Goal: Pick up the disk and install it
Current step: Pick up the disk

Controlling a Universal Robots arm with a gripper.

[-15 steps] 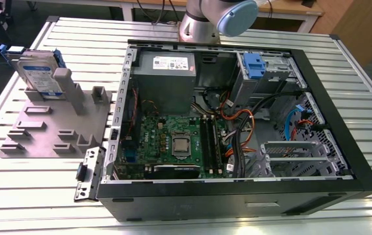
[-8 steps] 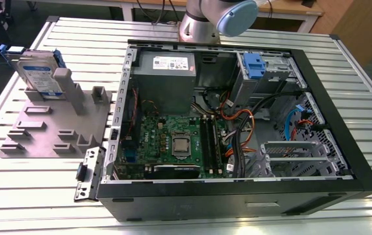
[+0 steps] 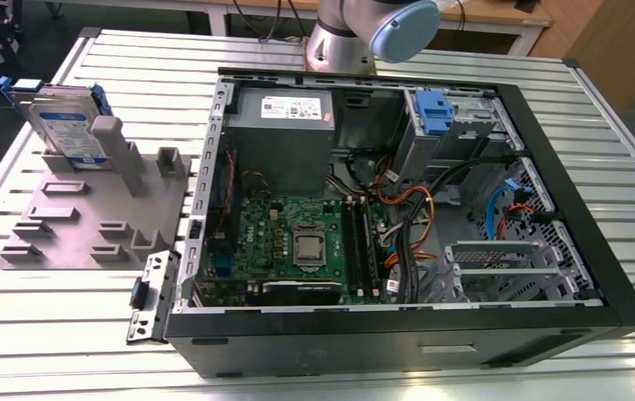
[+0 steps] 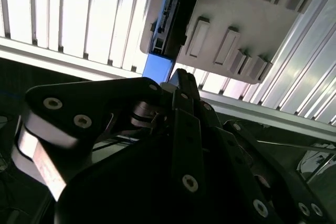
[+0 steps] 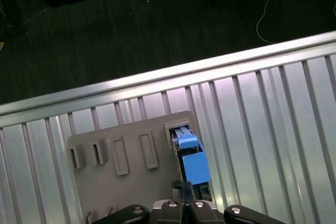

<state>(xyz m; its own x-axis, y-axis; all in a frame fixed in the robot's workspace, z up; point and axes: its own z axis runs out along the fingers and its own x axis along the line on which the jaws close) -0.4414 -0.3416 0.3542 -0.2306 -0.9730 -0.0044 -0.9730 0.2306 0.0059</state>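
Note:
The disk stands on edge in a slot of the grey fixture plate at the exterior view's left, silver with a white-and-blue label and a blue carrier frame. In the first wrist view its blue end points up at the camera from the fixture. My gripper hangs above that end, apart from it, shut and empty. The second wrist view shows the gripper with its tips next to the disk's blue end and dark edge.
The open computer case lies on the slatted metal table, right of the fixture. Inside are a grey power supply, a blue-tabbed carrier, cables and a metal drive cage. The arm's base stands behind the case.

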